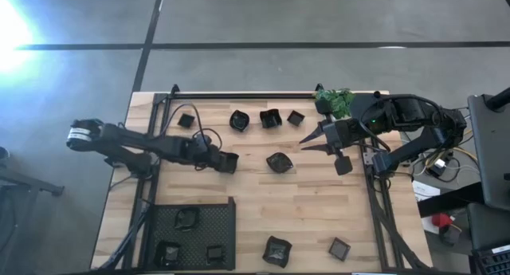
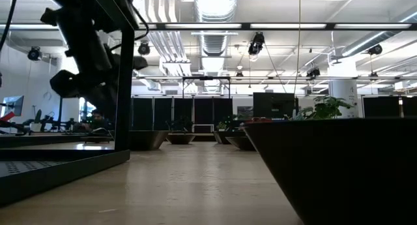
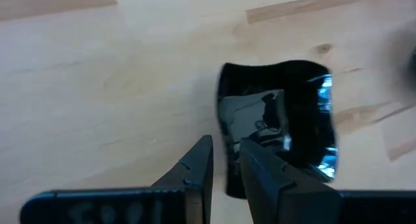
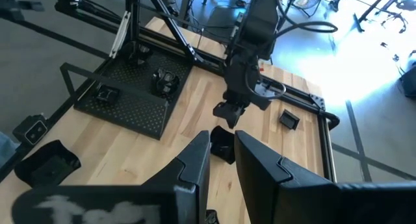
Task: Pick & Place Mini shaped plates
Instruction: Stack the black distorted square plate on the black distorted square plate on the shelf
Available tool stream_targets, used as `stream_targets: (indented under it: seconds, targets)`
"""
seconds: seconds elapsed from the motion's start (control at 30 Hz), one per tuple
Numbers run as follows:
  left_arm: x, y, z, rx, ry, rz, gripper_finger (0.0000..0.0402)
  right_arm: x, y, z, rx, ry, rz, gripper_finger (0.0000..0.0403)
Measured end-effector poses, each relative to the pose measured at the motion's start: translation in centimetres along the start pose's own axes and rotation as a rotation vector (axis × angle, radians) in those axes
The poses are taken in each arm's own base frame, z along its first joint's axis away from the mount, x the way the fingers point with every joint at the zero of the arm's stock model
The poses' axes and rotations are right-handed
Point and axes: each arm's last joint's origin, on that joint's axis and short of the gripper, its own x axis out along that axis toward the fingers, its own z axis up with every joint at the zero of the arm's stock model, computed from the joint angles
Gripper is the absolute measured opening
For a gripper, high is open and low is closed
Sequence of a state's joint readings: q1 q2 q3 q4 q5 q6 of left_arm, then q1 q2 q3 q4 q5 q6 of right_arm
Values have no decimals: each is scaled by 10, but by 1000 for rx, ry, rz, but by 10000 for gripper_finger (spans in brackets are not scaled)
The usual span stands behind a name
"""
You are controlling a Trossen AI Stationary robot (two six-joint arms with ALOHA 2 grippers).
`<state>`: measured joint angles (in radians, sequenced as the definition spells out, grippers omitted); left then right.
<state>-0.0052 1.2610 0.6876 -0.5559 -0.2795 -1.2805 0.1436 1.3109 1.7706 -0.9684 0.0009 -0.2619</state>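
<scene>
Several small black dishes lie on the wooden table (image 1: 255, 195). Some form a row near the far edge (image 1: 269, 118), one sits in the middle (image 1: 279, 162), and two rest near the front edge (image 1: 276, 251). My left gripper (image 1: 225, 161) is left of the middle dish and is slightly open just above a squarish black dish (image 3: 279, 120). My right gripper (image 1: 305, 141) hangs raised over the table's right part. Its fingers (image 4: 195, 160) stand a narrow gap apart with nothing between them. My left gripper reaches for the squarish dish's rim (image 3: 227, 160), one finger over the hollow (image 3: 260, 165) and one outside. The fingers slant down from the table's left side. In the right wrist view the dish (image 4: 229, 111) rests on the table just below the left gripper's fingertips.
A black mesh tray (image 1: 194, 233) at the front left holds three small dishes (image 1: 186, 219). A green plant (image 1: 335, 101) stands at the far right. In the low view a dark dish (image 2: 339, 166) close to the camera fills the right side.
</scene>
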Motion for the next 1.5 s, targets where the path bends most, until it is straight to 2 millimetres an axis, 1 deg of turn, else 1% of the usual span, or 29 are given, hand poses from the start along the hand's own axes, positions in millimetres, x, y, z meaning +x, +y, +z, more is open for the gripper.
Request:
stream_targets:
  seconds: [0.23, 0.5, 0.77, 0.83, 0.97, 1.07, 1.17, 1.27, 1.37, 1.5]
  targets:
    - [12, 5, -4, -21, -21, -61, 69, 0, 0, 0, 0, 0, -1, 68]
    - [19, 5, -6, -15, -17, -41, 69, 0, 0, 0, -3, 0, -1, 68]
    - [33, 2, -10, -12, 15, -25, 67, 0, 0, 0, -7, -1, -1, 68]
    - [35, 2, -11, -26, 39, -17, 57, 0, 0, 0, -8, -1, -1, 68]
    - [36, 2, -12, -28, 58, -17, 10, 0, 0, 0, -8, -1, -1, 68]
    - [35, 2, -12, -28, 64, -22, 3, 0, 0, 0, -8, 0, -1, 68]
    - [31, 1, -11, -19, 68, -30, 1, 0, 0, 0, -8, 1, -1, 68]
    - [21, -2, -7, -1, 69, -46, 1, 0, 0, 0, -7, 0, -1, 68]
    - [6, -7, -2, 25, 63, -67, 0, 0, 0, 0, -7, 0, -1, 68]
    - [-21, -12, 2, 65, 67, -80, 0, 0, 0, 0, -7, 0, -1, 68]
